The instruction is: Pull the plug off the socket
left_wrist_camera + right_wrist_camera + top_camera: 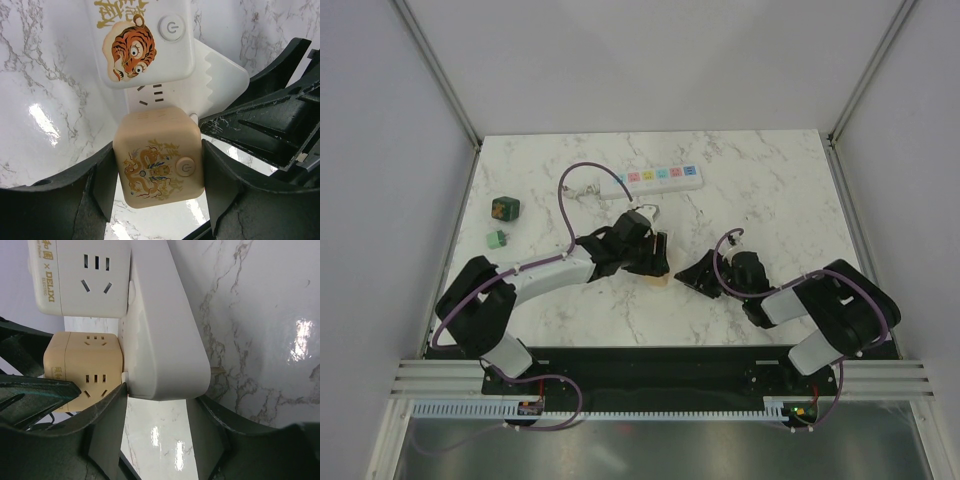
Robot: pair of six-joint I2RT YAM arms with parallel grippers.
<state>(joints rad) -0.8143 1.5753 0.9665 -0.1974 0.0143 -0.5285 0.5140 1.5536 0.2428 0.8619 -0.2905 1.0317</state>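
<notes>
Here, a white marble-patterned table (pixel 770 200) with grey veining sits inside plain pale walls (pixel 650 60) joined by slim metal corner posts, and bright light glints off its glossy top. A long white case lies along the far middle of the table, its row of pastel squares facing up. The dark green box (pixel 505 208) rests on the marble well to the left of the long case and a little nearer the arms, apart from it, with a bright-green block (pixel 497 238) just nearer than that. Nearer than the long case, between the arms, a white block (pixel 160 330) carries a white cube (pixel 145 40) bearing a tiger and a beige cube (pixel 155 135) bearing a dragon. The left gripper (pixel 160 175) is partly closed with both fingers against the beige cube's sides. The right gripper (pixel 160 407) is partly open astride the white block's end; whether it presses, I cannot tell.
</notes>
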